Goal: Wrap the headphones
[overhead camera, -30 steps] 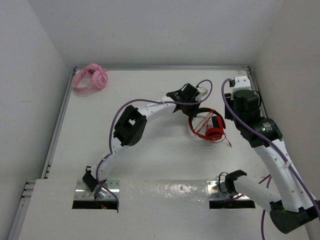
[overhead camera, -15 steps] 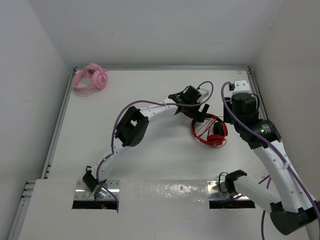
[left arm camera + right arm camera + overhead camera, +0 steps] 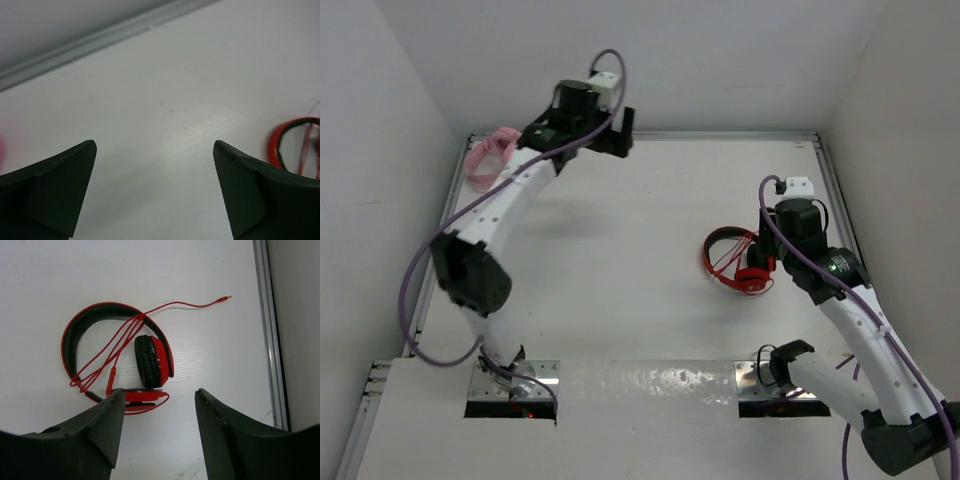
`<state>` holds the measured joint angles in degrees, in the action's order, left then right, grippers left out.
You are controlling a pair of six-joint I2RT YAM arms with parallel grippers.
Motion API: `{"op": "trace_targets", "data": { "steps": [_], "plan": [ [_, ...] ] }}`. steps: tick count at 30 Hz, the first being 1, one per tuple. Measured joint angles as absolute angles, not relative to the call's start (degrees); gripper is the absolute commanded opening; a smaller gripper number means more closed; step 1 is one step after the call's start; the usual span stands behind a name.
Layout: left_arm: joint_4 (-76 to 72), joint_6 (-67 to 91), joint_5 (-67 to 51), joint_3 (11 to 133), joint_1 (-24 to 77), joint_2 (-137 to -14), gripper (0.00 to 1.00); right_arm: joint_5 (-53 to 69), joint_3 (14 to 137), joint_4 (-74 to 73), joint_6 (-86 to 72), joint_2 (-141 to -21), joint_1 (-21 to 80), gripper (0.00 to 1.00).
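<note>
On the right side of the table [image 3: 620, 270], at about 3 o'clock from its middle, lie the headphones [image 3: 738, 262]. From the top they are just a small red ring with a red lump at its 5 o'clock side. The right wrist view is much closer. There you can see the black inside of the band [image 3: 70, 345], one earcup [image 3: 152, 361] standing on edge in the middle, and the other lying flat at 6 o'clock. The thin red cable [image 3: 116, 346] crosses the ring in loose lines. It then runs off to 1 o'clock and ends in a small plug [image 3: 227, 298] on the bare table.

The right pincer [image 3: 159, 392] hangs over the headphones at their 6 o'clock side. Its two fingers stand apart and grip nothing. The tip of one finger sits right over the flat earcup; I cannot tell if it touches.

The left pincer [image 3: 154, 145] is far away, lifted up by the back edge of the table at about 11 o'clock. Its fingers are spread very wide, with only bare table between them. Its own camera catches a bit of the red band at 3 o'clock, at the picture's edge. The top view best shows the pink bundle [image 3: 485, 160] in the 10 o'clock corner, partly behind the left arm [image 3: 500, 210].
</note>
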<state>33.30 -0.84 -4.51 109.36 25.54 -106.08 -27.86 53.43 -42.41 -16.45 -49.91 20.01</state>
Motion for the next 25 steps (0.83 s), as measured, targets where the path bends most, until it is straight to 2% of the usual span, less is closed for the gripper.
{"op": "trace_targets", "data": {
  "steps": [5,12,15,25],
  "plan": [
    [33.3,-6.1,-0.8,92.3,16.1,-89.3,1.0,-28.1,53.1,-41.6,-16.8,-50.0,20.0,0.69],
    [36.0,-7.1,2.2,68.8,3.5,-83.2,1.0,-29.7,51.5,-40.3,-17.0,-49.9,20.0,0.75],
    [36.7,-6.3,3.0,66.5,0.6,-83.0,1.0,-29.9,50.5,-39.9,-17.0,-49.8,20.0,0.76],
    [34.0,-5.8,1.2,66.5,0.3,-80.8,0.98,-31.0,48.4,-39.6,-18.3,-46.7,20.0,0.8]
  ]
}}
